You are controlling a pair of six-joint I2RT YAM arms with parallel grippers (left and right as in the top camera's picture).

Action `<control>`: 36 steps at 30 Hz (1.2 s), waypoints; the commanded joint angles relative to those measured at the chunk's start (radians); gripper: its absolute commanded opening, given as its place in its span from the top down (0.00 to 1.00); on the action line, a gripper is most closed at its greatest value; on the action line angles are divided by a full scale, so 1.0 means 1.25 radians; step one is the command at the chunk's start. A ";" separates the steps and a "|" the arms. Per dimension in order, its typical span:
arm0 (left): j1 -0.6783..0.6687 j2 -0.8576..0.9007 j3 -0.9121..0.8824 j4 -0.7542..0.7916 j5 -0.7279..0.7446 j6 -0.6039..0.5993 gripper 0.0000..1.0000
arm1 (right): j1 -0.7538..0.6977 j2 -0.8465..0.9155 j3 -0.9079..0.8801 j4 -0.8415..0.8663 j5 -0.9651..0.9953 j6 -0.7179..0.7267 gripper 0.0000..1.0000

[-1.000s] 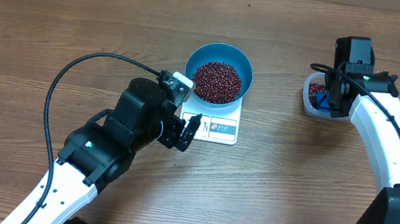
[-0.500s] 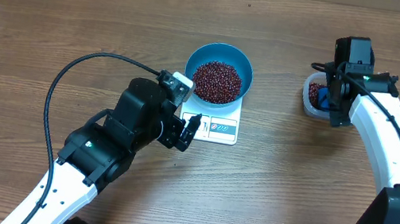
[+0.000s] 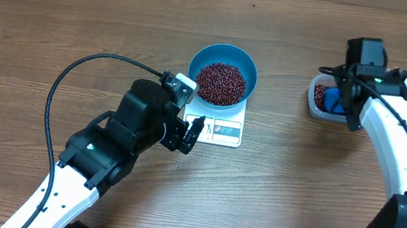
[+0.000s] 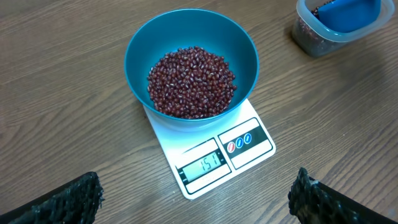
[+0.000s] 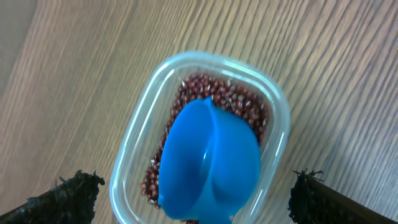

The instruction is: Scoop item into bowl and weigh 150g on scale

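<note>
The bright blue bowl (image 3: pixel 244 62) stands on the white scale (image 3: pixel 220 130) and holds a heap of red-brown beans (image 3: pixel 220 83). In the left wrist view the bowl (image 4: pixel 140 43), its beans (image 4: pixel 191 81) and the scale (image 4: pixel 249 140) are all plain, and the display (image 4: pixel 207 163) reads 157. My left gripper (image 3: pixel 189 135) hangs open just in front of the scale's near edge, holding nothing. My right gripper (image 3: pixel 347 106) is open above the clear tub (image 3: pixel 316 106). Its fingers stand wide on either side of the blue scoop (image 5: pixel 211 155), which lies loose in the tub.
The clear tub (image 5: pixel 134 143) at the right still holds some beans (image 5: pixel 205 87) under and around the scoop. A black cable (image 3: pixel 70 76) loops over the table left of my left arm. Bare wooden tabletop surrounds the scale and the tub.
My right gripper has opened and let go of the scoop, which now rests in the tub, and the arm has shifted slightly right. The left arm, bowl and scale have not moved.
</note>
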 commanded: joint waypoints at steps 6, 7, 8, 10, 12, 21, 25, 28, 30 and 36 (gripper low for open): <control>0.000 0.008 -0.007 0.001 0.000 -0.007 0.00 | -0.044 -0.083 0.040 -0.049 -0.049 -0.083 0.00; 0.000 0.008 -0.007 0.001 0.000 -0.007 0.00 | -0.046 -0.085 0.046 -0.062 -0.049 -0.083 0.00; 0.000 0.008 -0.007 0.001 0.000 -0.007 0.00 | -0.046 -0.087 0.052 -0.072 -0.049 -0.083 0.00; 0.000 0.008 -0.007 0.001 0.000 -0.007 0.01 | -0.047 -0.089 0.060 -0.085 -0.049 -0.093 0.00; 0.000 0.008 -0.007 0.001 0.000 -0.007 0.00 | -0.047 -0.089 0.064 -0.086 -0.057 -0.134 0.00; 0.000 0.008 -0.007 0.001 0.000 -0.007 0.01 | -0.047 -0.090 0.063 -0.213 -0.084 -0.169 0.00; 0.000 0.008 -0.007 0.001 0.000 -0.007 0.00 | -0.047 -0.090 0.063 -0.306 -0.085 -0.169 0.00; 0.000 0.008 -0.007 0.001 0.000 -0.007 0.00 | -0.045 -0.090 0.062 -0.385 -0.087 -0.169 0.00; 0.000 0.008 -0.007 0.001 0.000 -0.007 0.00 | -0.045 -0.090 0.062 -0.440 -0.087 -0.169 0.00; 0.000 0.008 -0.007 0.001 0.000 -0.007 0.00 | -0.045 -0.090 0.062 -0.493 -0.087 -0.169 0.00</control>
